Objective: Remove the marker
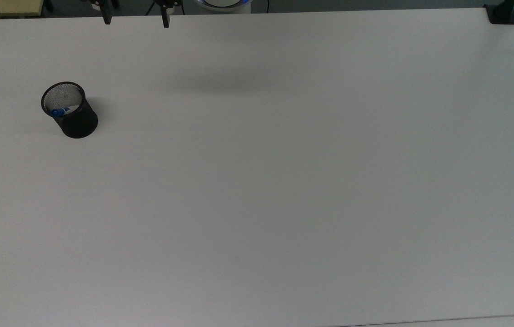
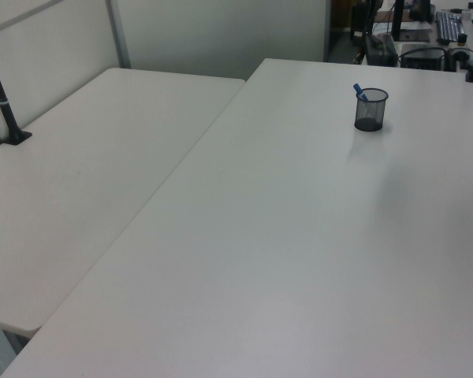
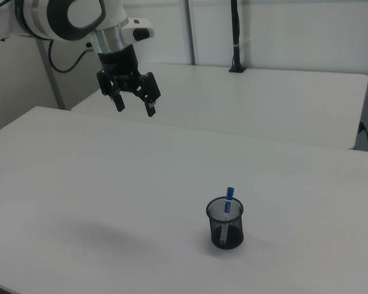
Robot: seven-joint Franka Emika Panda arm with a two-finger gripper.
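Marker [image 3: 229, 200] well apart from end effector [image 3: 135, 107]

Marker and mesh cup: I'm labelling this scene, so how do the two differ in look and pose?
The marker is slim, white and blue; the mesh cup is wide, black and see-through. The marker leans inside against the rim, its blue end poking above; the cup stands upright on the table. Both are far from the open hand.

White, blue-capped marker [image 3: 229, 201] upright, cap up, in black mesh cup [image 3: 225, 224] on table.
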